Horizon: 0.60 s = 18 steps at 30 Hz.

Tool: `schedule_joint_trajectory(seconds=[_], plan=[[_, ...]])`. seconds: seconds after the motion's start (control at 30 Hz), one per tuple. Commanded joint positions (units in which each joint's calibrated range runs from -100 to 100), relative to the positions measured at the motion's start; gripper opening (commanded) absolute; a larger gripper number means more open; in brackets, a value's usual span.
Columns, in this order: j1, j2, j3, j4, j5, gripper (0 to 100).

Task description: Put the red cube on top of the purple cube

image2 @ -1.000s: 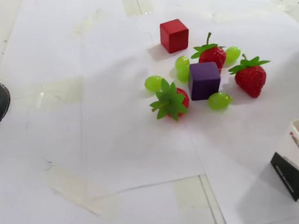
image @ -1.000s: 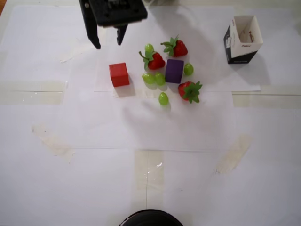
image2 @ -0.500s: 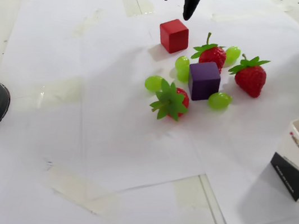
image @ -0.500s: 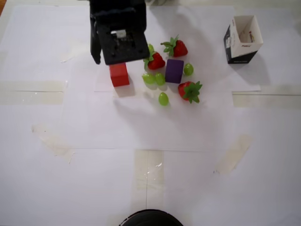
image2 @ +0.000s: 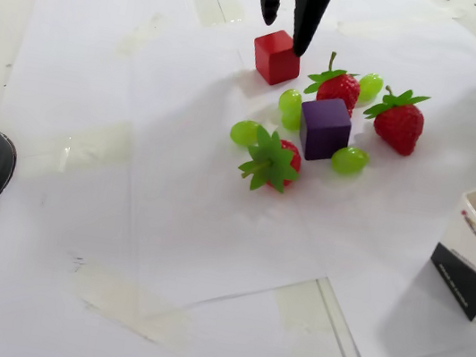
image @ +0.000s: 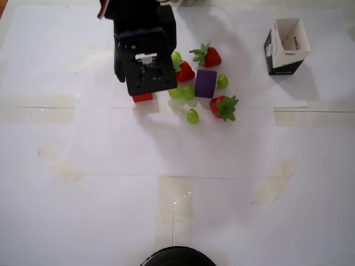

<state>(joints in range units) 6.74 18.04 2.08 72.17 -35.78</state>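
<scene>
Sitting at upper centre of the fixed view, the red cube (image2: 275, 56) rests on the paper-covered tabletop (image2: 168, 222), with the black end effector (image2: 285, 34) straddling its far side, fingers spread wide and not closed on it. Overhead, only a red sliver (image: 142, 98) shows below the arm. Just right, the purple cube (image2: 324, 128) stands among strawberries (image2: 402, 121) and green grapes (image2: 349, 160). A paper carton (image: 285, 46) sits upper right overhead.
</scene>
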Motion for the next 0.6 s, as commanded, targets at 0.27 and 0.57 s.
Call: schedule_joint_trajectory(seconds=[0.27, 0.57], plan=[[-0.79, 4.32, -2.08, -4.36, 0.00, 27], [-0.42, 5.26, -1.99, -5.18, -0.54, 22]])
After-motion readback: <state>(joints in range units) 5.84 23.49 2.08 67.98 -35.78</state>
